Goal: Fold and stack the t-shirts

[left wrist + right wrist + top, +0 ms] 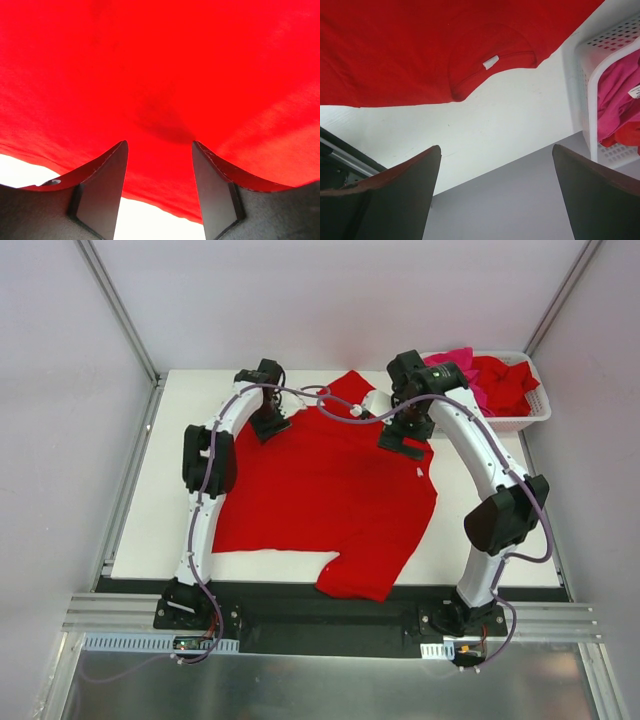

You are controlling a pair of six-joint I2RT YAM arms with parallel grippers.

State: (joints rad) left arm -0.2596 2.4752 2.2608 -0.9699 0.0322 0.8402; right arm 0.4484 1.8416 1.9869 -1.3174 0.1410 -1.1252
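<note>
Left of the white basket [528,420], 1 red t-shirt [325,490] lies spread on the worktop [150,530]; more shirts [495,380] are heaped inside the basket. Left claw [160,145] stands half apart over the shirt's side away from the basket, pinching nothing. Right claw [496,147] is wide open and empty, near the collar [492,70]. The cloth looks soft, light and limp; I would pinch both shoulders.
</note>
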